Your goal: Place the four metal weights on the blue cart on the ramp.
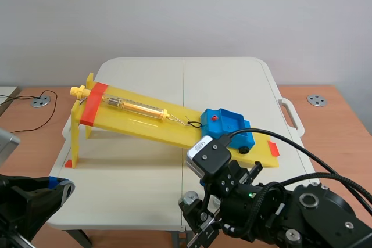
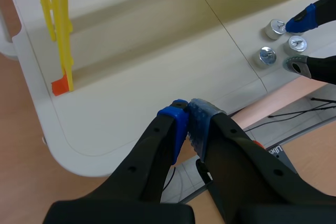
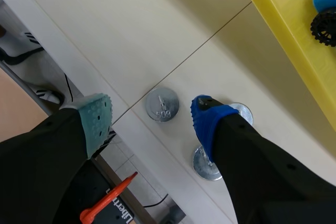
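Three silver metal weights lie near the table's front edge. In the right wrist view one weight (image 3: 161, 104) sits between the fingers of my open right gripper (image 3: 152, 116), which hovers above it. Two more weights (image 3: 242, 112) (image 3: 206, 165) are partly hidden behind its blue-padded finger. The blue cart (image 1: 228, 126) stands at the low end of the yellow ramp (image 1: 139, 117); its tray shows only a small red knob. My left gripper (image 2: 186, 119) is shut on nothing over the front left of the table, far from the weights (image 2: 267, 55).
The ramp's yellow legs (image 2: 62, 30) stand on orange-red tape marks at the left. An orange spring scale (image 1: 136, 107) lies on the ramp, hooked to the cart. The table's front edge (image 3: 63, 45) runs just beside the weights. Cables and a power strip lie on the floor below.
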{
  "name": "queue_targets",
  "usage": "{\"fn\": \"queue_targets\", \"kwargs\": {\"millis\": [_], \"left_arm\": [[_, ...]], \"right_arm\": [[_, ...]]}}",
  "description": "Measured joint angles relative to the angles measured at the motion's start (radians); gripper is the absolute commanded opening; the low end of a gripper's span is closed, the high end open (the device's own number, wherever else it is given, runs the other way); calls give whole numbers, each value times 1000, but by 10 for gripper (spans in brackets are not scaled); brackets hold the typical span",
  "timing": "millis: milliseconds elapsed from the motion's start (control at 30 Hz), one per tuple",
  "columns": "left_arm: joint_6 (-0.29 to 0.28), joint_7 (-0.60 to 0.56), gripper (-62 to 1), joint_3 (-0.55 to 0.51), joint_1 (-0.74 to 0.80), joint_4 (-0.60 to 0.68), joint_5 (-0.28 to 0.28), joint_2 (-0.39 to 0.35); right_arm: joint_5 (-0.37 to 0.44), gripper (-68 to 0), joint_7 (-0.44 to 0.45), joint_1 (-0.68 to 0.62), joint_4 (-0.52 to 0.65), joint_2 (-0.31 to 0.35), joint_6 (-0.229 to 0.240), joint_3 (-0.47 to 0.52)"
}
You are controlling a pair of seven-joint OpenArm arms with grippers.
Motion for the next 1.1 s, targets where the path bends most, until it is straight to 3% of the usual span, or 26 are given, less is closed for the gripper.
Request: {"fn": "queue_targets", "kwargs": {"millis": [900, 1100], "left_arm": [[0, 0, -580, 0, 0, 0, 0, 0], [0, 0, -580, 0, 0, 0, 0, 0]], "right_arm": [[-67, -362, 41, 61, -147, -34, -8, -60], [-66, -423, 71, 87, -186, -42, -8, -60]]}}
